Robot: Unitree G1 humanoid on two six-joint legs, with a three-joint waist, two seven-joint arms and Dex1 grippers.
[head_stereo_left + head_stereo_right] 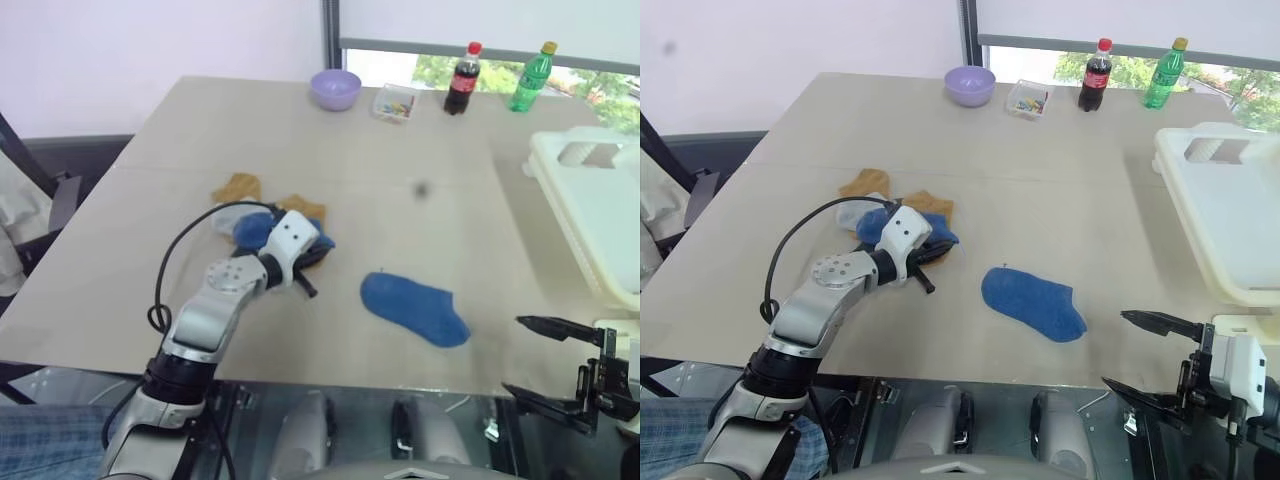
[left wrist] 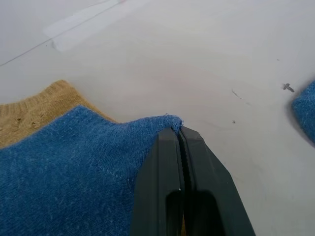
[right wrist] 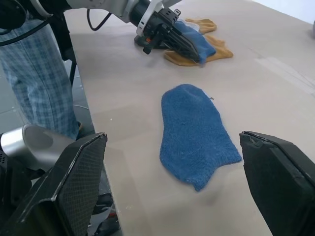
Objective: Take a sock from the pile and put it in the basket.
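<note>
Left end effector (image 2: 179, 135) is clenching the edge of a blue sock (image 2: 64, 172) on the pile (image 1: 895, 220), the grasp step, so next it is needing carrying a short way right, toward the lone blue sock.

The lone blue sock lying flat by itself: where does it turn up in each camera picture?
Left eye: lone blue sock, centre, right of the pile.
Right eye: centre.
Left wrist: its edge at the frame's border.
Right wrist: centre.
Shared landmark: the left gripper at the pile.
</note>
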